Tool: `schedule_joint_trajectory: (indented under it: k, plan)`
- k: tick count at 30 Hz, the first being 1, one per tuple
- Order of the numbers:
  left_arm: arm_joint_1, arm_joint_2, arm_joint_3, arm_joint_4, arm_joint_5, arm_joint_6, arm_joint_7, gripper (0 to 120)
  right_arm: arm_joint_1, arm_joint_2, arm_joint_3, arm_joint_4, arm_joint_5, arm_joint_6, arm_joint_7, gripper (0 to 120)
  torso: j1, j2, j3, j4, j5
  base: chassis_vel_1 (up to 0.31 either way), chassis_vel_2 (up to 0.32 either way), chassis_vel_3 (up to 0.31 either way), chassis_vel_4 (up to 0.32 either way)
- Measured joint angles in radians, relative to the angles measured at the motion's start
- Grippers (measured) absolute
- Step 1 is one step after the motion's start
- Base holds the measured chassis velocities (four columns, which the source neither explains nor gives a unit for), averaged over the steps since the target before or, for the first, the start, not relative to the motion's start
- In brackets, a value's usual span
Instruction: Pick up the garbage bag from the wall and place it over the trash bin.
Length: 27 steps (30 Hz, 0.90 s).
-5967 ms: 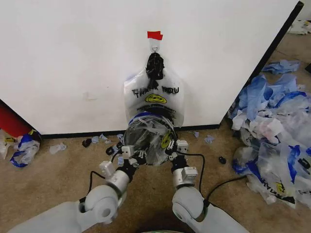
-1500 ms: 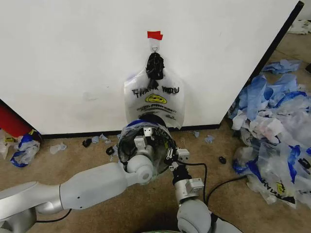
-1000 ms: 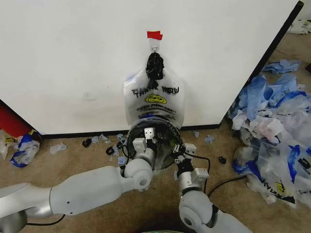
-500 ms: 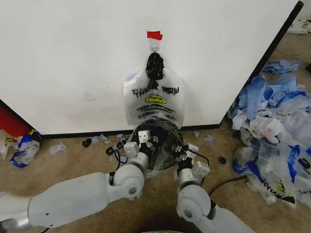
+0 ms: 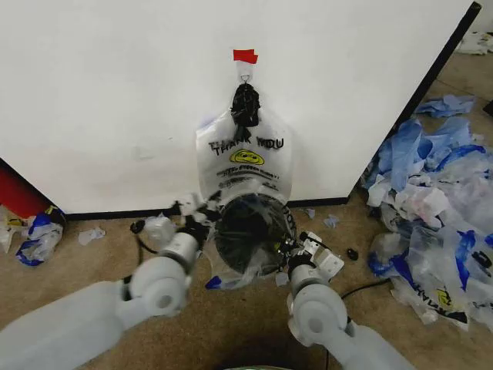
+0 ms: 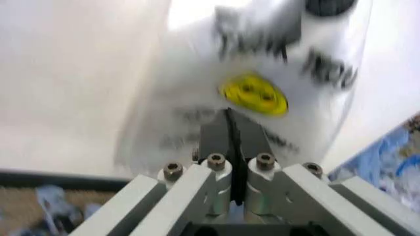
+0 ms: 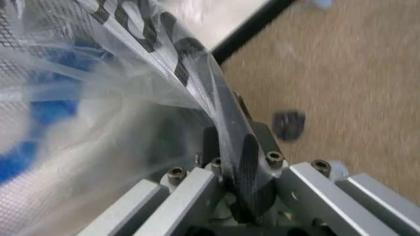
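Centrally, bag hanging long-axis vertical from wall hook, directly above bin. Left gripper nearer, jaws pressed together, empty; right gripper pinching film at bin rim.

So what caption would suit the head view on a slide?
Both grippers, left and right, flank a bag-lined bin beneath the hanging bag.
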Motion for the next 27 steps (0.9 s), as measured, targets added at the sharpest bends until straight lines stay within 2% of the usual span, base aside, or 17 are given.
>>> schedule_joint_trajectory:
  k: [2, 3, 9, 18, 20, 23, 27]
  plan:
    - [0.094, 0.039, -0.143, -0.02, -0.002, 0.001, 0.029, 0, -0.002, -0.007, -0.001, 0.015, 0.036, -0.037, 0.019, 0, 0.0, 0.0, 0.0, 0.0002, 0.0004, 0.0, 0.0, 0.0, 0.0]
    - [0.119, 0.052, -0.174, -0.027, -0.002, 0.001, 0.034, 0, -0.003, -0.009, -0.003, 0.015, 0.038, -0.044, 0.023, 0, 0.0, 0.0, 0.0, 0.0009, 0.0005, 0.0, 0.0, 0.0, 0.0]
    - [0.187, 0.071, -0.251, -0.042, 0.002, -0.003, 0.043, 0, -0.006, -0.009, -0.016, -0.002, 0.04, -0.07, 0.04, 0, 0.0, 0.0, 0.0, 0.0002, 0.0006, 0.0, 0.0, 0.0, 0.0]
    - [0.196, 0.027, -0.237, -0.025, 0.012, -0.005, 0.043, 0, 0.005, 0.01, -0.013, -0.063, 0.059, -0.087, 0.024, 0, 0.0, 0.0, 0.0, 0.0002, 0.0004, 0.0, 0.0, 0.0, 0.0]
    - [0.205, -0.004, -0.202, -0.032, -0.016, -0.004, 0.022, 0, 0.011, 0.023, -0.006, -0.089, 0.055, -0.083, 0.008, 0, 0.0, 0.0, 0.0, 0.0002, 0.0004, 0.0, 0.0, 0.0, 0.0]
    - [0.211, -0.016, -0.186, -0.035, -0.023, -0.004, 0.016, 0, 0.016, 0.03, 0.006, -0.094, 0.061, -0.08, 0.003, 0, 0.0, 0.0, 0.0, 0.0002, 0.0005, 0.0, 0.0, 0.0, 0.0]
    - [0.258, -0.04, -0.179, -0.037, -0.023, -0.004, 0.026, 0, 0.021, 0.052, 0.071, -0.099, 0.095, -0.058, -0.019, 0, 0.0, 0.0, 0.0, 0.0002, 0.0004, 0.0, 0.0, 0.0, 0.0]
